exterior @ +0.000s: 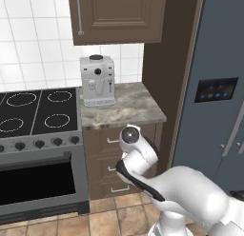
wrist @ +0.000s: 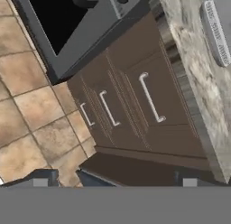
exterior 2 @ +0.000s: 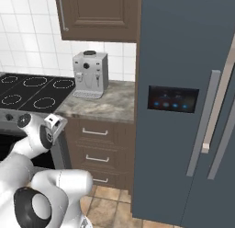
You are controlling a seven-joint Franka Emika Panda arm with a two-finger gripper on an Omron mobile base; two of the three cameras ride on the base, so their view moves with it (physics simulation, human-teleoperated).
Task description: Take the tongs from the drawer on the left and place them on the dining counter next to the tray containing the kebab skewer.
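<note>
The drawer (wrist: 151, 97), topmost of three under the bench (exterior: 133, 109) with the coffee machine (exterior: 97, 81), is closed, so the tool (wrist: 115, 180), wide and empty, must next reach its handle (wrist: 151, 97) and pull.

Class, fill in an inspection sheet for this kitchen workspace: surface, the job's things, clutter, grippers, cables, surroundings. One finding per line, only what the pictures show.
Surface: small marbled counter, bare beside the machine.
Job's things: top drawer of a stack of three, shut, silver bar handle; tongs nothing seen.
Clutter: silver coffee machine upright at the counter's back.
Grippers: gripper open, holding nothing, facing the drawer fronts from a distance.
Cables: nothing seen.
Surroundings: black cooktop over an oven, grey fridge, brown wall cabinet, white wall tiles, tan floor tiles.
</note>
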